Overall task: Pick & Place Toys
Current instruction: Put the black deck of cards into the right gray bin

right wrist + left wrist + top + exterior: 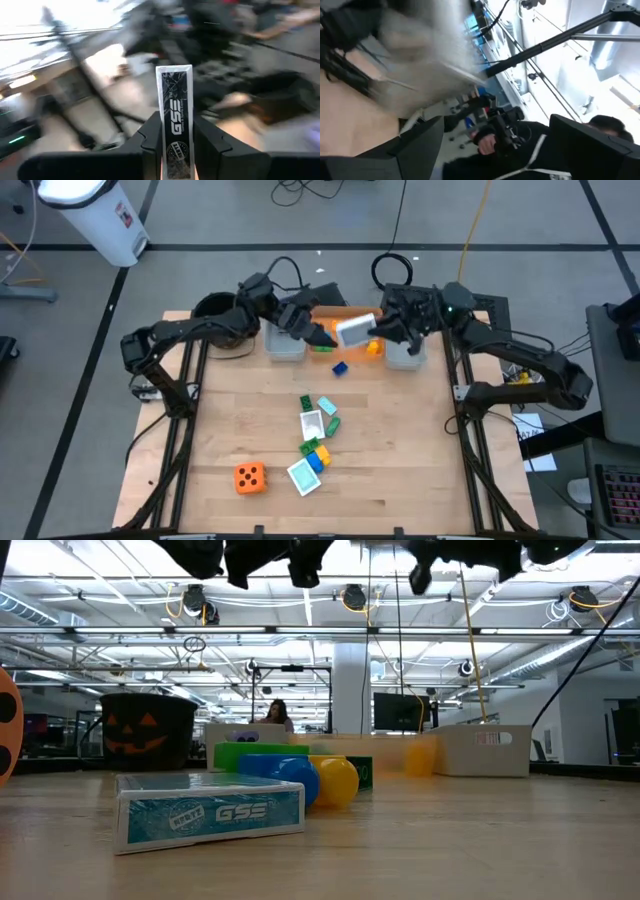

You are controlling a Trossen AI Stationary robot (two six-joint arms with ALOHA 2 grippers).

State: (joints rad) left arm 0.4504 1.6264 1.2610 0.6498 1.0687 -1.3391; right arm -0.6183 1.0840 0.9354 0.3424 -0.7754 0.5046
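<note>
The right gripper point(177, 142) pinched a white card point(175, 120) upright between its jaws, edge-on, probably to drop it cleanly into a bin. The left gripper point(318, 332) hovered opposite, jaws spread and empty, likely after releasing something.

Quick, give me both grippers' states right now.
Left gripper: open, holding nothing, raised over the far end of the table.
Right gripper: shut on a white card box, also raised over the far end.
</note>
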